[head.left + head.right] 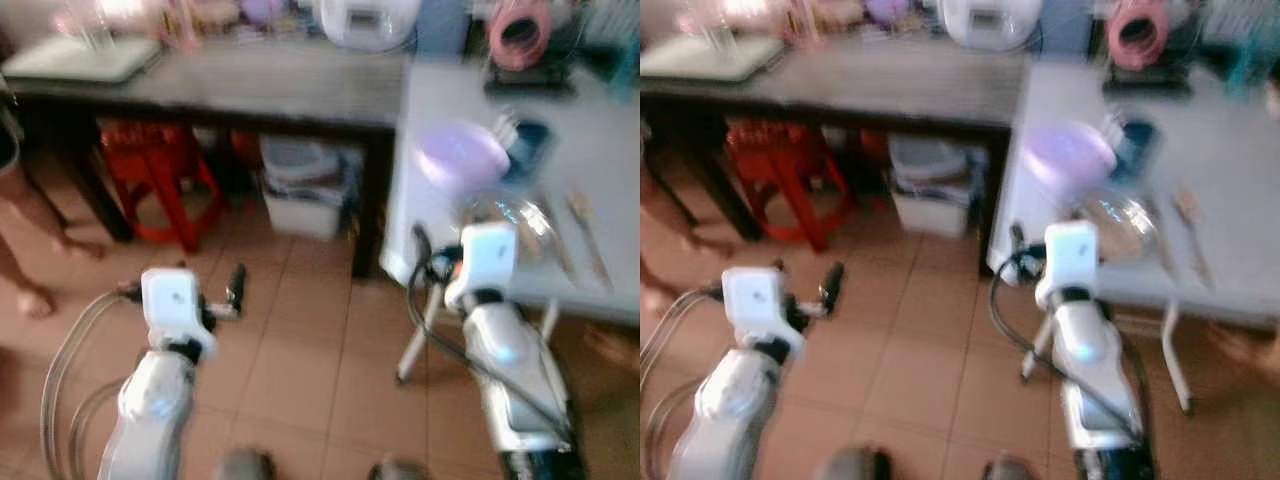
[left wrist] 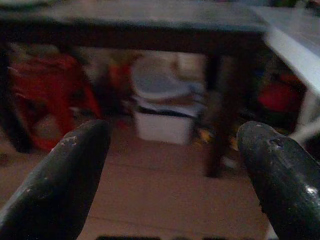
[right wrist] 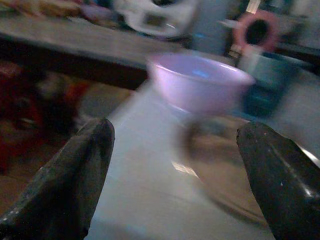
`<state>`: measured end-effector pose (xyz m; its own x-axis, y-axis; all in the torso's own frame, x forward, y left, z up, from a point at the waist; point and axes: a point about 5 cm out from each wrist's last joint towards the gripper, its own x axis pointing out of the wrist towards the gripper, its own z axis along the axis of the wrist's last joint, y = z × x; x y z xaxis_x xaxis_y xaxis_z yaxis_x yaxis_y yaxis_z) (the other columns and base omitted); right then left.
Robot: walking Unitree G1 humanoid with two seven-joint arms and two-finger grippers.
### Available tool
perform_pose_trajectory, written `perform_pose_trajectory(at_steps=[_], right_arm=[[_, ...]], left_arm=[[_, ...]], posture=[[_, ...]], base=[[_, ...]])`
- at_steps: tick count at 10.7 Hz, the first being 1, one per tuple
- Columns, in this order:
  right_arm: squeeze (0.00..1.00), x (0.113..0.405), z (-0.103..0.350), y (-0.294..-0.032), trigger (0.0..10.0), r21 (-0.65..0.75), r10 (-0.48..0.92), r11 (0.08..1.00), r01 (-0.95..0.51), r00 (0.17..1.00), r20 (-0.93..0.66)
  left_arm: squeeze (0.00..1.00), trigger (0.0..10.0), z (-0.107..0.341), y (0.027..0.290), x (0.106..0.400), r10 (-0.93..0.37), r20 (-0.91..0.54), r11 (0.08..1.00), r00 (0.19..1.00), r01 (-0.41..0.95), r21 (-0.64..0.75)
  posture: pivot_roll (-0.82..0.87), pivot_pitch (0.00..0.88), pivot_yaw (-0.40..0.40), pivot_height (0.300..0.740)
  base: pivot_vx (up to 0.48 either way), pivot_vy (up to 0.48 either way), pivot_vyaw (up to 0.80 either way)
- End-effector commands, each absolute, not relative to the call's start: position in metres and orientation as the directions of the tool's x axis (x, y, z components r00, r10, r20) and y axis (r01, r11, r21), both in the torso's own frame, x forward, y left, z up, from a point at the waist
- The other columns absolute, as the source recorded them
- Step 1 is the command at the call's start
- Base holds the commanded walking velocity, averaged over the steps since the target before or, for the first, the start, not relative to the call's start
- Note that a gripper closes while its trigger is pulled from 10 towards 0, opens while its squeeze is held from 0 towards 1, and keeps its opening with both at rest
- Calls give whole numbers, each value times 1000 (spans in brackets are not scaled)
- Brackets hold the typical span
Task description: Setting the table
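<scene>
A white table (image 1: 600,170) stands at the right, carrying a pale purple bowl (image 1: 462,156), a shiny metal plate (image 1: 515,222) just in front of it, a blue cup (image 1: 528,142) and two utensils (image 1: 585,232). My right gripper (image 3: 175,190) is open, held at the table's near left edge and facing the purple bowl (image 3: 197,82) and metal plate (image 3: 220,165). My left gripper (image 2: 175,175) is open over the tiled floor, pointing at the space beneath a dark table (image 2: 150,22). The views are blurred.
A dark wooden table (image 1: 260,85) runs along the back with a white rice cooker (image 1: 365,20) and a tray (image 1: 85,58). Under it stand a red stool (image 1: 155,175) and stacked plastic tubs (image 1: 305,190). A person's bare legs (image 1: 25,240) are at far left.
</scene>
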<state>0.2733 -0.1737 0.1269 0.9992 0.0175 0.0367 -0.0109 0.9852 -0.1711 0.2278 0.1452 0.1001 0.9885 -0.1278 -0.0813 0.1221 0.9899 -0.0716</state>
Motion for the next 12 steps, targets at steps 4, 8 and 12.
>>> perform_pose_trajectory(at_steps=[4, 8, 12], right_arm=[[0, 280, 129, -170, 10000, -142, -50, 988, 57, 997, 51], [0, 275, 128, -170, 10000, -123, -32, 992, 37, 999, 40], [0, 279, 141, -165, 10000, -143, 9, 990, 6, 995, 100]], left_arm=[[0, 10000, 114, 145, 236, -107, -25, 994, 994, 106, -37], [0, 10000, 117, 143, 239, -153, -12, 985, 988, 151, -87], [0, 10000, 126, 142, 246, -155, 23, 984, 988, 156, -91]], posture=[[36, 85, 43, 740], [23, 78, 51, 740], [33, 93, 43, 740]], base=[[0, -315, 0], [60, 0, -345], [283, 0, -200]])
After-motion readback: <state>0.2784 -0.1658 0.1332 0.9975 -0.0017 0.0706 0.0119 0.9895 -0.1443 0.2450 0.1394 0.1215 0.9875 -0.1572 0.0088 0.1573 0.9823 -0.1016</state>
